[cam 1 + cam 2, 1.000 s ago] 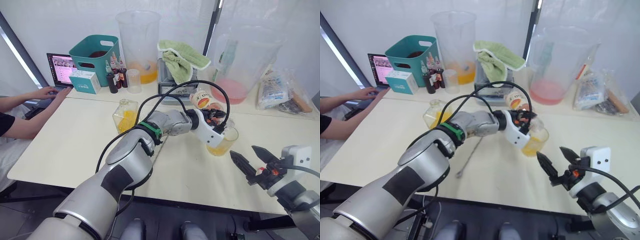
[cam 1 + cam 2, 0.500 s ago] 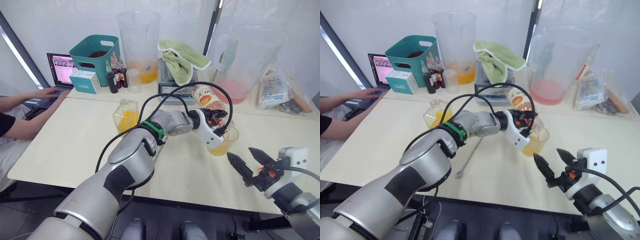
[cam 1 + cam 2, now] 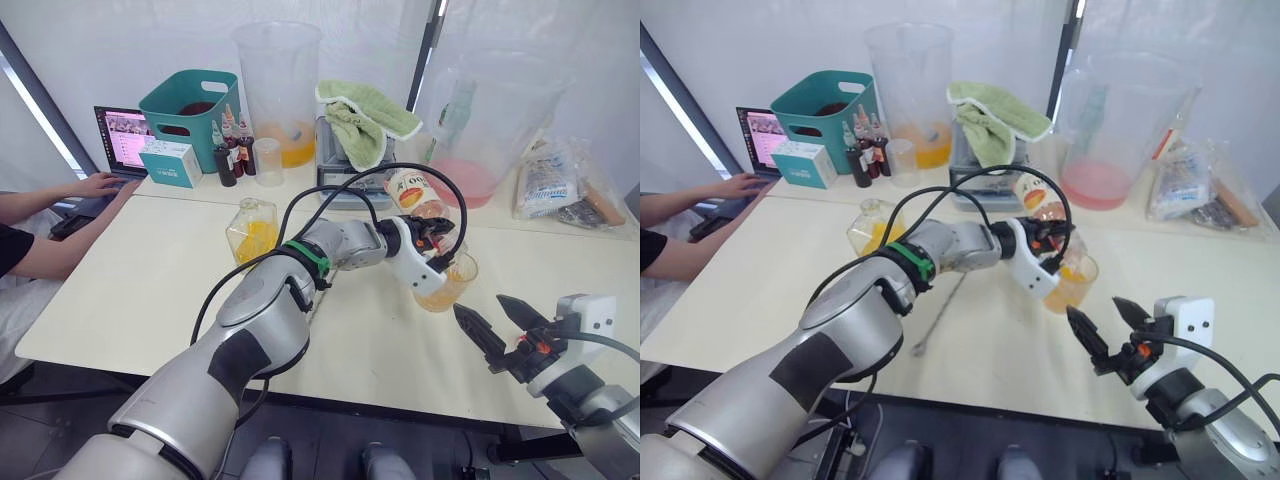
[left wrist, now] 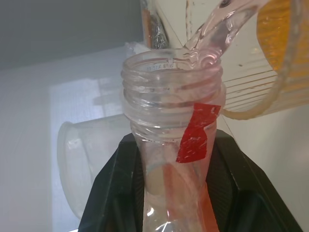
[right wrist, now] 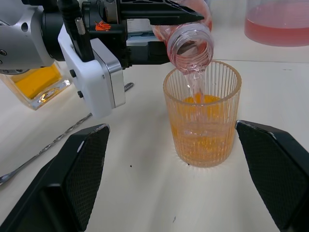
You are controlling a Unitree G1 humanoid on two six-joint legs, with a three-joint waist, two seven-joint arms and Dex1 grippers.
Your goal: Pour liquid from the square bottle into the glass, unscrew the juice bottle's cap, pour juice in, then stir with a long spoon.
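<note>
Right wrist view catches it best: the juice bottle is tipped mouth-down over the glass mid-frame, pink stream running into the orange liquid. So we're on the juice pour. The left gripper is clamped on the bottle's neck; the right gripper waits spread wide and empty, lower right in the left eye view. Next I'd guess: tip the bottle upright, park it, then grab the long spoon at left.

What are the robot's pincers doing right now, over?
Left pincer shut on juice bottle, tipped, pouring into glass. Right pincer open, near glass. Long spoon on table, nothing blocking.
</note>
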